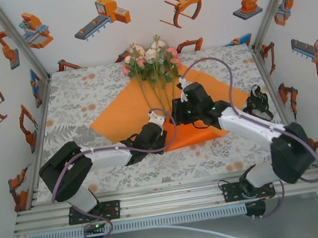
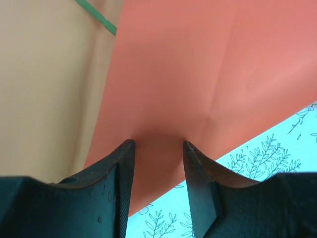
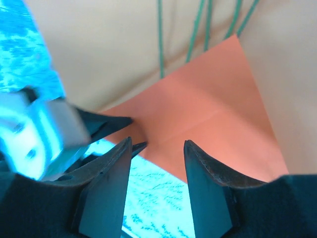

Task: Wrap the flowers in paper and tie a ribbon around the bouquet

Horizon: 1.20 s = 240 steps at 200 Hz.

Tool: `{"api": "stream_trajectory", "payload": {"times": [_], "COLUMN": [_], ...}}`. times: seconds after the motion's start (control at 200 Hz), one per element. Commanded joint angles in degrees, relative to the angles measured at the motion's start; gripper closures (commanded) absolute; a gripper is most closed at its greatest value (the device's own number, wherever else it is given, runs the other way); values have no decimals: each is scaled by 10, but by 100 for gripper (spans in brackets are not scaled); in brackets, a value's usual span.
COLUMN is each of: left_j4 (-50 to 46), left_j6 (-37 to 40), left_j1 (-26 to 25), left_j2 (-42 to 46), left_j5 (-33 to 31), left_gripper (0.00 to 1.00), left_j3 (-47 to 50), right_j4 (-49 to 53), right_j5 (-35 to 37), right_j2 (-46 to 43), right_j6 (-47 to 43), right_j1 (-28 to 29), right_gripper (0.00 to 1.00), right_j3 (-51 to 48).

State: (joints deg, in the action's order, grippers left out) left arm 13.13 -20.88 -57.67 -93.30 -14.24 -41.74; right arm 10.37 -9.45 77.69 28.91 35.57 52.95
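The orange paper (image 1: 122,115) lies as a diamond on the table. The flowers (image 1: 150,58) rest on it, blooms at the far end, green stems (image 3: 161,44) running toward me. The paper's near corner is folded into a raised flap (image 1: 195,133). My left gripper (image 1: 162,121) sits at that flap. In the left wrist view (image 2: 158,144) its jaws stand apart with the flap's edge (image 2: 198,69) between them. My right gripper (image 1: 177,114) hovers just beside it, open (image 3: 158,141), facing the flap's corner (image 3: 213,104). The left fingers (image 3: 106,123) are close on its left. The black ribbon (image 1: 257,102) lies bunched at the right.
A grey leaf-print tablecloth (image 1: 79,100) covers the table. White walls with orange robot pictures close in the left, right and back. Purple-grey cables (image 1: 222,65) loop above the right arm. The metal rail (image 1: 170,197) runs along the near edge.
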Motion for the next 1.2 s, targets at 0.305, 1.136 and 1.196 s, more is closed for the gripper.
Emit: {"api": "stream_trajectory", "payload": {"times": [0.305,1.136,1.196], "left_j4": [-17,-77,-75], "left_j6": [-55,-119,-124], "left_j1": [4,22,24], "left_j2": [13,139,137], "left_j5": [-47,-109,-107], "left_gripper": [56,55,55], "left_j3": [28,54,56], "right_j4": [81,71,33], "right_j5": [117,84,50], "right_j2": [57,-68,-26], "right_j6": [-3,-51,-53], "right_j1": [-6,48,67], "right_gripper": [58,56,56], "right_j3": [-88,-35,-25]}}
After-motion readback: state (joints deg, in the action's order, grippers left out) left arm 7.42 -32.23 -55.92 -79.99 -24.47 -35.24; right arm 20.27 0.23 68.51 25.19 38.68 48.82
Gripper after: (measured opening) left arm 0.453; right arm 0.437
